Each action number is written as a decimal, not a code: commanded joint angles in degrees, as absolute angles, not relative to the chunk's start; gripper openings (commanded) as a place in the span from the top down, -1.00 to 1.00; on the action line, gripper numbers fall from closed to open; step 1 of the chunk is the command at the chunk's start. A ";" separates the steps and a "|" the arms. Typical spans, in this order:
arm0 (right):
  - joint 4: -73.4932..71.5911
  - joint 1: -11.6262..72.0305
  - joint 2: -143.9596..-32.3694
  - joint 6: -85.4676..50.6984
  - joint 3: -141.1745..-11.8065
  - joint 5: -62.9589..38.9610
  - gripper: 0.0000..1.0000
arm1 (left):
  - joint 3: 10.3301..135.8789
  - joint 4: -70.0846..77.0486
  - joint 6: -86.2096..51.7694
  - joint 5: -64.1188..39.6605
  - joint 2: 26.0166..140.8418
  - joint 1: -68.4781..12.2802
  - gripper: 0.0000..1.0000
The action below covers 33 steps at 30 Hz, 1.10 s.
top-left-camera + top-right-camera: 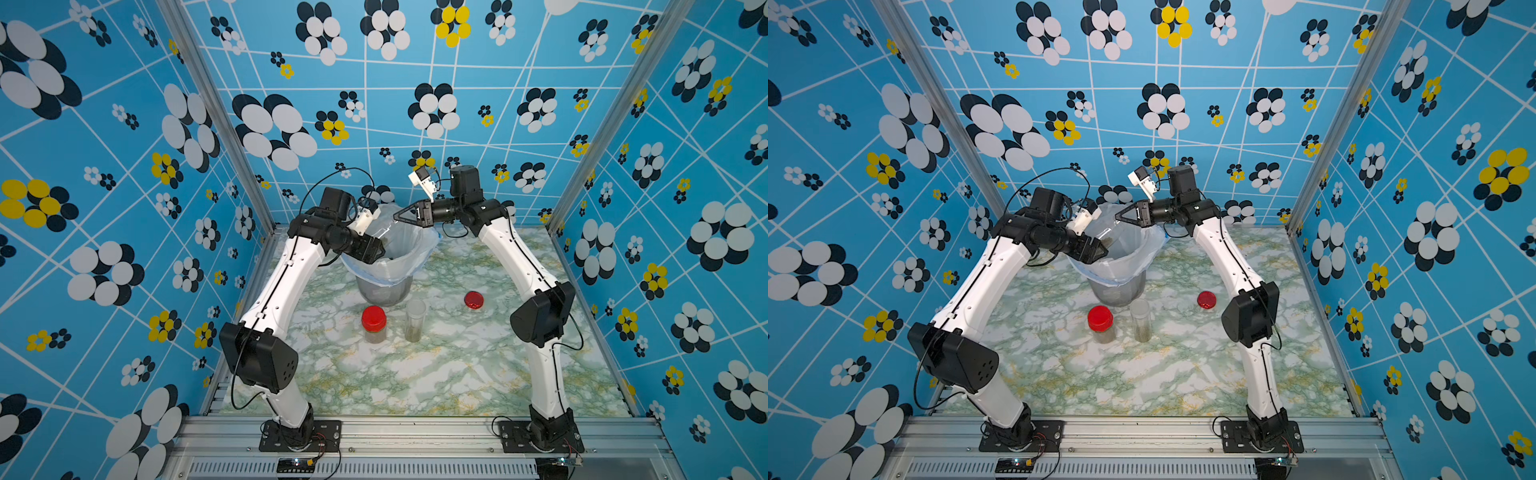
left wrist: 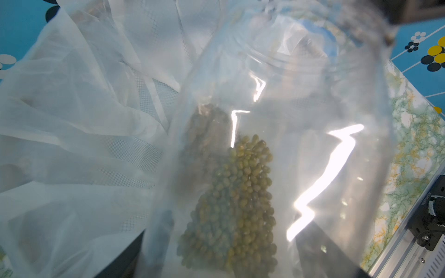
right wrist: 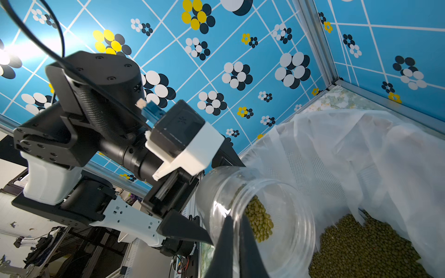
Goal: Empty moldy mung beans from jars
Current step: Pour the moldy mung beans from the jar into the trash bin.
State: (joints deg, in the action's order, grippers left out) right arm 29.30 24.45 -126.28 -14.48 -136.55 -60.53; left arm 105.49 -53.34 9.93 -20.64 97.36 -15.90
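The left gripper (image 1: 376,249) clamps a tipped jar (image 3: 265,216) by its clear wall, a finger on either side. It holds the jar in the air over the left rim of the grey bucket (image 1: 382,293), at the centre of both top views. The jar's open mouth points into the white bag (image 1: 409,249) lining the bucket. A clump of moldy mung beans (image 3: 261,221) lies on the jar's lower wall, just short of the mouth edge. A larger heap (image 3: 361,248) sits in the bottom of the bag.

The right gripper (image 1: 395,217) is closed, fingers together, at the bucket's upper rim. In the right wrist view its tips overlap the jar's mouth rim, but contact cannot be told.

Below the bucket stand a red-lidded jar (image 1: 374,326) and a lidless tall jar (image 1: 414,320), apart from each other. A loose red lid (image 1: 473,300) lies to their right, well apart. Bare table (image 1: 415,382) spans the lower half between the arms.
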 commanded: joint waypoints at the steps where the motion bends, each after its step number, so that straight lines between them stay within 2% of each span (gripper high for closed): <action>1: 30.46 24.02 -124.98 -15.57 -135.37 -59.37 1.00 | 103.62 -44.78 5.02 -19.60 93.34 -14.07 -0.49; 8: 29.93 23.47 -124.98 -16.83 -135.35 -58.07 1.00 | 97.52 -36.48 2.70 -19.05 88.17 -12.95 -0.33; 15: 30.59 23.32 -125.42 -16.99 -135.46 -57.55 1.00 | 96.59 -34.32 1.37 -19.42 87.06 -12.04 0.01; 20: 34.79 23.37 -125.59 -14.18 -137.21 -56.21 1.00 | 95.24 -31.63 0.18 -19.00 85.49 -11.87 0.10; 21: 36.85 23.33 -125.91 -12.76 -138.19 -55.74 0.81 | 95.29 -31.48 0.17 -19.57 85.32 -11.85 0.11; 23: 39.76 23.38 -126.21 -10.91 -139.68 -54.51 0.60 | 96.11 -32.55 0.34 -20.98 85.37 -11.86 0.11; 24: 40.08 23.33 -126.19 -10.64 -139.83 -54.12 0.42 | 96.96 -33.77 0.67 -21.53 85.73 -11.84 0.11; 25: 40.08 23.30 -126.00 -10.63 -139.84 -53.64 0.24 | 98.06 -35.27 0.94 -21.70 86.13 -11.88 0.21; 27: 39.64 23.33 -125.48 -10.96 -139.88 -52.96 0.03 | 100.49 -39.12 1.54 -21.50 87.37 -11.91 0.25; 33: 39.38 23.48 -124.11 -11.04 -139.91 -50.12 -0.08 | 103.33 -44.65 2.57 -20.75 88.63 -12.23 0.26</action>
State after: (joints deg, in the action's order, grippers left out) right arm 37.32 23.49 -126.04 -12.19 -138.39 -52.56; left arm 101.03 -40.77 2.52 -21.39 88.18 -12.08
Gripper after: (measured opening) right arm 0.530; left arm 0.753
